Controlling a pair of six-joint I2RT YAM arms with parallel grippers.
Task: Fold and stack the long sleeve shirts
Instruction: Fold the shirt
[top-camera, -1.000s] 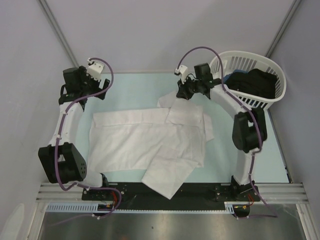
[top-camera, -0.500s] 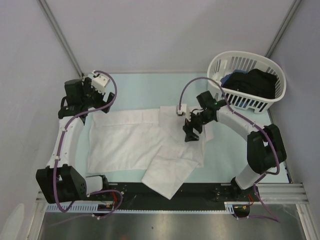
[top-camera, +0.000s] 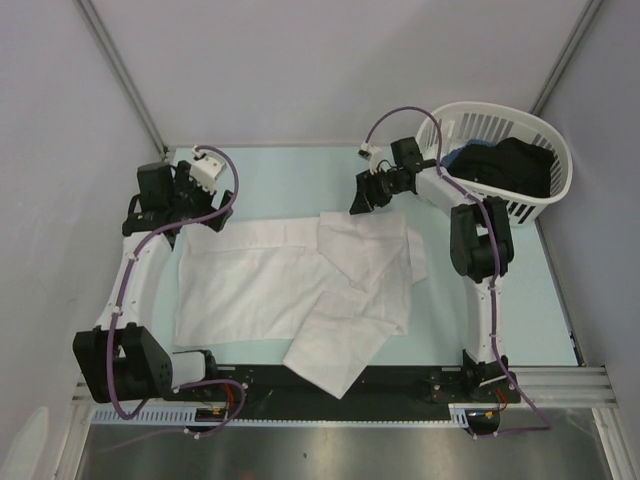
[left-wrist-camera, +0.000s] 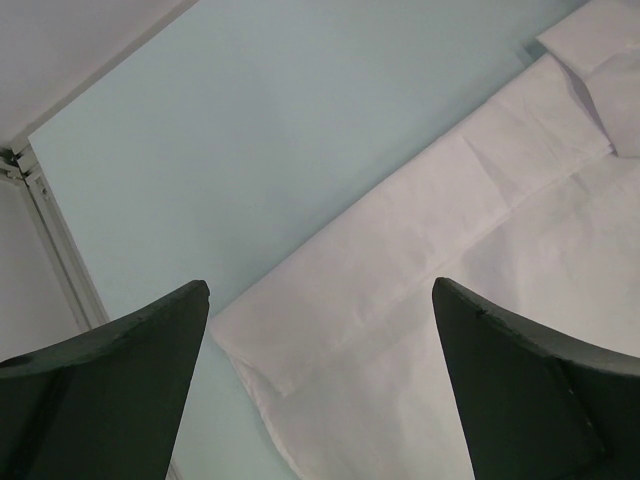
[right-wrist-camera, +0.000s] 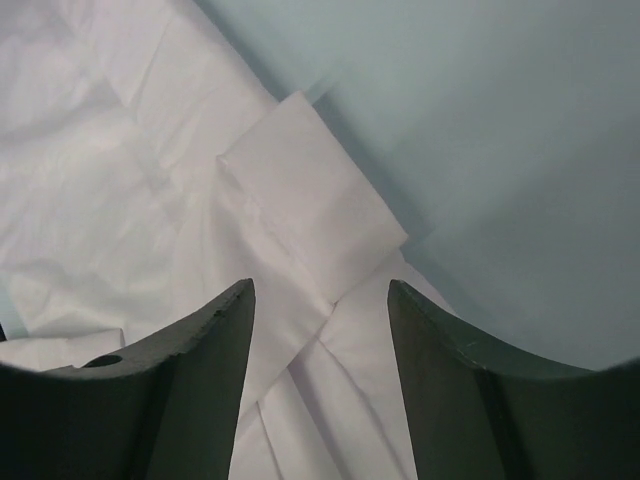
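- Pale blue bench (top-camera: 280, 180) carries one white long sleeve shirt (top-camera: 290, 285), spread at its middle with sleeves partly turned in. I judge the folding unfinished, and no stack shows.
- Left fingers (left-wrist-camera: 120, 370) gape wide over its far-left edge.
- Right fingers (right-wrist-camera: 190, 380) stand apart, holding nothing, above its far edge.
- Dark garments (top-camera: 510, 165) fill the white basket (top-camera: 505, 207); whether they are shirts is unclear.

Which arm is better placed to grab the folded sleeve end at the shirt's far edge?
Right: the right gripper, open, hovers over the sleeve end; the left gripper is over the shirt's far-left corner.
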